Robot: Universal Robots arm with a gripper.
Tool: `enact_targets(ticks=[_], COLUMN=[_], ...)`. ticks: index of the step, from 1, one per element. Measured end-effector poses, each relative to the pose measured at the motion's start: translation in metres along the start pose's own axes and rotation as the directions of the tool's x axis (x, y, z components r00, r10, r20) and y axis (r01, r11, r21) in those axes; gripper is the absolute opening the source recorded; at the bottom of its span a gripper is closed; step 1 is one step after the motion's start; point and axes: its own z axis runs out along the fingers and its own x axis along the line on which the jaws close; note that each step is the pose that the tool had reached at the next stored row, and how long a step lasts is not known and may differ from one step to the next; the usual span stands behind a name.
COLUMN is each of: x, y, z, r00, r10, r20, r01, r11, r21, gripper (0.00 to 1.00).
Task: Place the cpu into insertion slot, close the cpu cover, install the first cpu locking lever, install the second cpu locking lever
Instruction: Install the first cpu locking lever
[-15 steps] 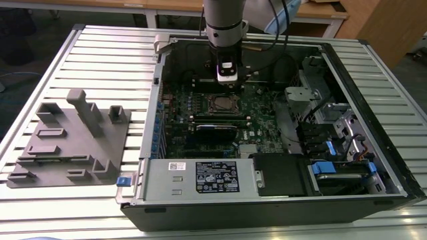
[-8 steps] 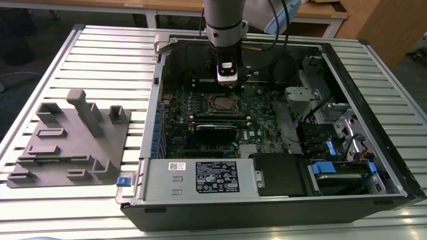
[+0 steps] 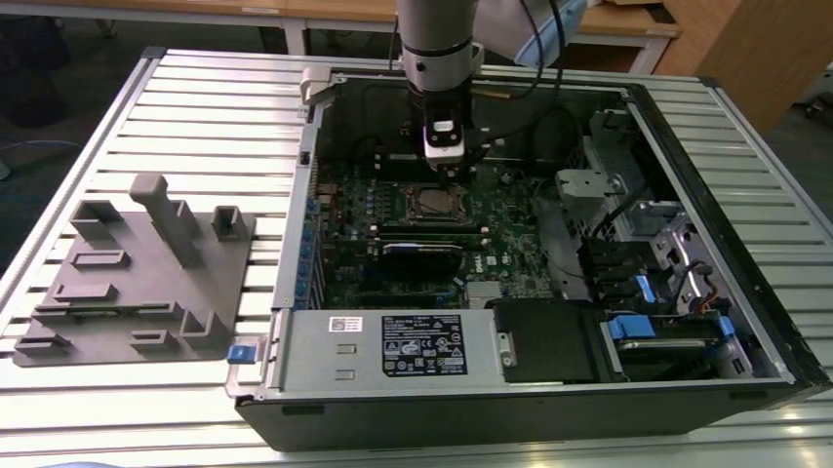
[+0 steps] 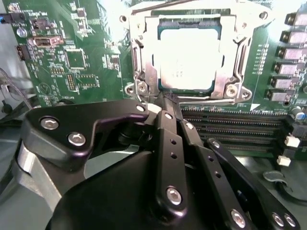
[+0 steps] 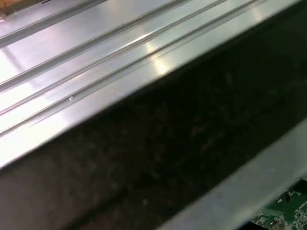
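The cpu (image 4: 189,57), with a dull silver top, lies flat in the insertion slot (image 3: 436,203) on the green board inside the open computer case. The cpu cover (image 4: 231,67), a silver frame, is down around the chip. My gripper (image 4: 165,99) hangs just off one edge of the socket, its black fingers (image 4: 169,139) pressed together with nothing between them. In the exterior view the gripper (image 3: 450,172) is right behind the socket, a little above the board. A thin metal lever (image 4: 158,6) runs along the socket's far edge.
Long black memory slots (image 4: 230,122) run beside the socket. A black card (image 3: 423,249) and the power supply (image 3: 390,346) lie nearer the case front. Drive bays and cables (image 3: 651,292) fill the exterior view's right. A grey fixture block (image 3: 131,273) stands on the slatted table (image 5: 96,57).
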Motion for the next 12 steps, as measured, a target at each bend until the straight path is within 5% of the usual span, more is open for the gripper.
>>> enact_targets(ticks=[12], x=[0.0004], y=[0.0017], z=[0.002], r00=[1.0], r10=[-0.001], r20=[0.0034], r01=[0.001], r11=[1.0], r21=[0.0038], gripper=[0.11])
